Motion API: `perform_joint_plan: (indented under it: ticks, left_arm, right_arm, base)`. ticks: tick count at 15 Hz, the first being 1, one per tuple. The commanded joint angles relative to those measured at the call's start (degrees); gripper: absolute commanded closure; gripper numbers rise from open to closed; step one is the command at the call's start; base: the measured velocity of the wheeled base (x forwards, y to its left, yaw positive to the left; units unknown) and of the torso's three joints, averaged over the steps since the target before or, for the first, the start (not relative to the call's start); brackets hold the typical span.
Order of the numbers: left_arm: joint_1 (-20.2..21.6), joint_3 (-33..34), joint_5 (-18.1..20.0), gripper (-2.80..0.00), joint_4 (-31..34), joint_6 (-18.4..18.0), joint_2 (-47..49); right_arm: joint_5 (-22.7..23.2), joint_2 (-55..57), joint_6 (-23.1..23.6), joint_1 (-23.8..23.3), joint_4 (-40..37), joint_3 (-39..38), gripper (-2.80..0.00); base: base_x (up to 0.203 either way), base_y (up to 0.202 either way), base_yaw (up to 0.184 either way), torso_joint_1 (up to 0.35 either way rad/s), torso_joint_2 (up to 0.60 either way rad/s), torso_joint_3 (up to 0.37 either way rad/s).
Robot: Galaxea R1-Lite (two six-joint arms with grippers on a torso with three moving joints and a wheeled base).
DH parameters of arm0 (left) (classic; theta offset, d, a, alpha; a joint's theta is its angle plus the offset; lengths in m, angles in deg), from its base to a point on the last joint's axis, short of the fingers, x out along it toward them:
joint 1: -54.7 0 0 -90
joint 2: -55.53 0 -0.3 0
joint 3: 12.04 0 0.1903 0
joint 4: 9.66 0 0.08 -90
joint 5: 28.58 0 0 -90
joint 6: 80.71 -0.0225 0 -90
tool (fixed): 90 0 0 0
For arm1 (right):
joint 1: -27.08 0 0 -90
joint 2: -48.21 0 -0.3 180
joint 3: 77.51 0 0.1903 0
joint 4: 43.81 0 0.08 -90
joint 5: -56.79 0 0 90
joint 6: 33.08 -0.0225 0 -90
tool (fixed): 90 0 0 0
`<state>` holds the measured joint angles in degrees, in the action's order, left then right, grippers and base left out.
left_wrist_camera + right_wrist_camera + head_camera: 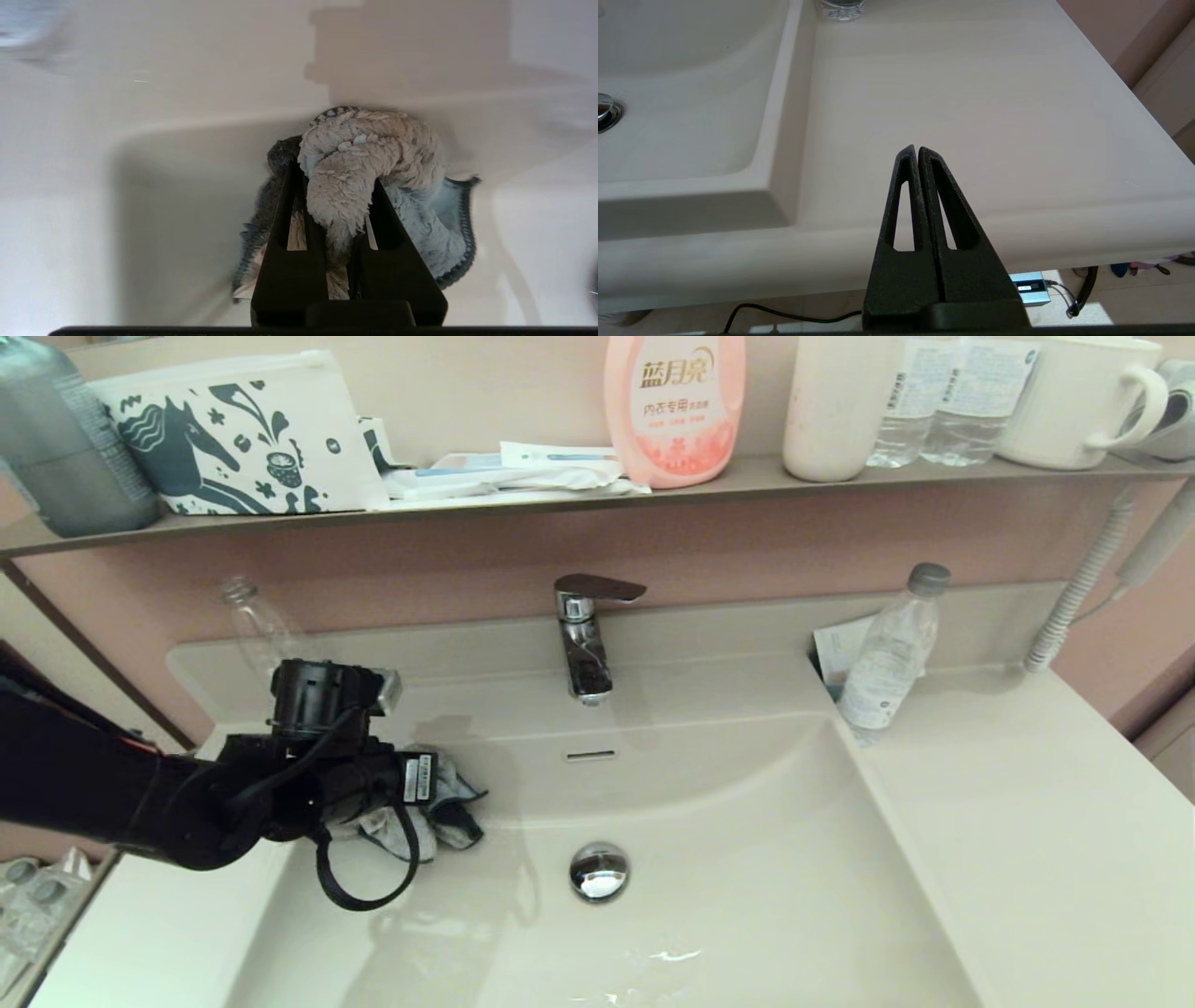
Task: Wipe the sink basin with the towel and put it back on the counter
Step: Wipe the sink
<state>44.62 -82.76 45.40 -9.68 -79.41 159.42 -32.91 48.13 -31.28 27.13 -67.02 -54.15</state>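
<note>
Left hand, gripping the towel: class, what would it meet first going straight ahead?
Probably the sink basin wall: the towel bunched ahead of the left hand would press there first, though depth is unclear.

In the head view the left arm's black wrist covers the left pincer (425,803) and most of the towel (448,807); only a crumpled corner shows. In the left wrist view the fingers (292,219) hide part of the cloth, and the sink basin (140,140) around it is smeared with blur. The right pincer (917,151) lies outside the head view altogether. On the shelf (560,504), the grey bottle (56,439), pink detergent bottle (674,406) and white mug (1083,401) are cut off by the top edge. The drain plug (605,112) is cropped in the right wrist view.
</note>
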Motion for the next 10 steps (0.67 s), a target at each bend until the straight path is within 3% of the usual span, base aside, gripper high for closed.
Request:
perform_joint_plan:
  ticks: [1, 5, 10]
  left_arm:
    - [5.05, -0.04, 0.65, 0.00, -1.81, -1.12, 0.85]
    - [11.29, 2.15, 2.59, 0.00, -1.90, -2.15, 0.70]
    - [11.92, 10.13, 2.70, 0.00, -2.25, -2.14, -2.37]
  right_arm:
    - [0.05, 0.07, 0.05, 0.04, 0.02, 0.00, 0.00]
    - [0.05, 0.07, -0.03, 0.04, 0.02, 0.00, 0.00]
    - [0.05, 0.07, 0.05, 0.04, 0.02, 0.00, 0.00]
  base:
    - [0.000, 0.000, 0.000, 0.000, 0.00, 0.000]
    - [0.000, 0.000, 0.000, 0.000, 0.00, 0.000]
    - [0.000, 0.000, 0.000, 0.000, 0.00, 0.000]
